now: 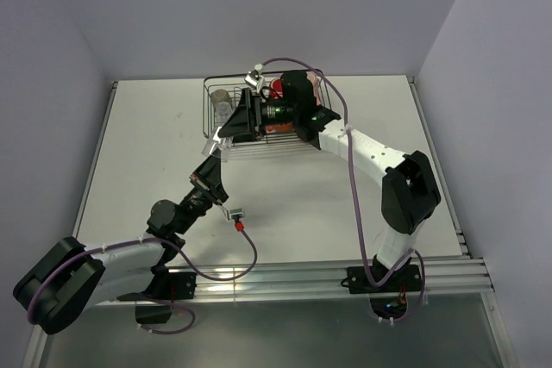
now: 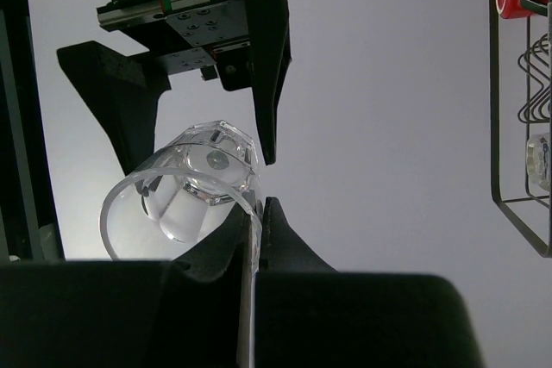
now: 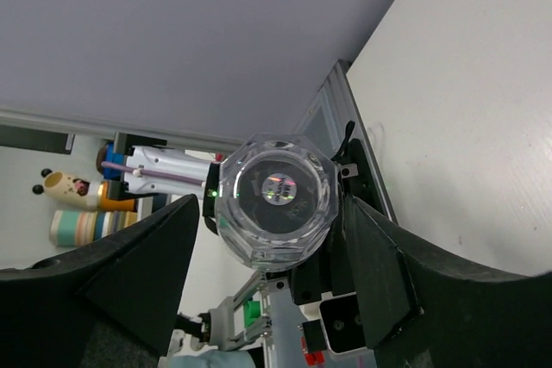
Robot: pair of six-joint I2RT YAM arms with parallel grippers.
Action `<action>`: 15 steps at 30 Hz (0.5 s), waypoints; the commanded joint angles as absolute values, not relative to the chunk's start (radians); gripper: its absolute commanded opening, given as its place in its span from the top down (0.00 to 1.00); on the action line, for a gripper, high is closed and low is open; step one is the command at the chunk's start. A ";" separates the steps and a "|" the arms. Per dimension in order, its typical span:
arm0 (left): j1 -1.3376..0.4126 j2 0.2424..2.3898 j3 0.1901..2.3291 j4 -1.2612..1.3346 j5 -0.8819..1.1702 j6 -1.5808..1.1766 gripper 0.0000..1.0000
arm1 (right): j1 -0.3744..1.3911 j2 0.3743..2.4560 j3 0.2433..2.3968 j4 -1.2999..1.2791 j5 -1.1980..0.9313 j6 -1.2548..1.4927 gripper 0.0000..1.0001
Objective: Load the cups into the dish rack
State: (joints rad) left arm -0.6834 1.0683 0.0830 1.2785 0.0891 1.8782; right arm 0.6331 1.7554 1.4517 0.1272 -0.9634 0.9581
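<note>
My left gripper (image 2: pixel 257 204) is shut on the rim wall of a clear glass (image 2: pixel 185 187), held in the air on its side at the dish rack's front left corner. My right gripper (image 3: pixel 274 204) is open, with one finger on each side of that glass (image 3: pixel 276 200), whose faceted base faces the right wrist camera; a small gap shows at its left finger (image 3: pixel 147 273). In the top view both grippers meet at the rack's front left corner, left (image 1: pixel 213 146) and right (image 1: pixel 235 124). Inside the rack (image 2: pixel 517 204) stand another clear glass (image 1: pixel 222 101) and a red mug (image 1: pixel 278 89).
The left arm's small wrist camera, with a red plug on its cable, is in the air by the gripper. An aluminium rail (image 1: pixel 302 273) runs along the near edge. The right arm's body covers the rack's right half.
</note>
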 commanded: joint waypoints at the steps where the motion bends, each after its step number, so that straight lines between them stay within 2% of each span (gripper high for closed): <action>1: -0.690 1.049 0.106 1.641 0.112 1.902 1.00 | 0.643 1.772 1.457 0.179 -0.992 0.985 0.25; 7: -0.690 1.048 0.098 1.643 0.135 1.901 1.00 | 0.643 1.776 1.447 0.193 -0.988 1.000 0.40; 9: -0.690 1.046 0.097 1.644 0.140 1.901 1.00 | 0.643 1.778 1.445 0.209 -0.989 1.018 0.43; 15: -0.689 1.045 0.097 1.644 0.140 1.901 1.00 | 0.641 1.790 1.454 0.219 -0.989 1.054 0.33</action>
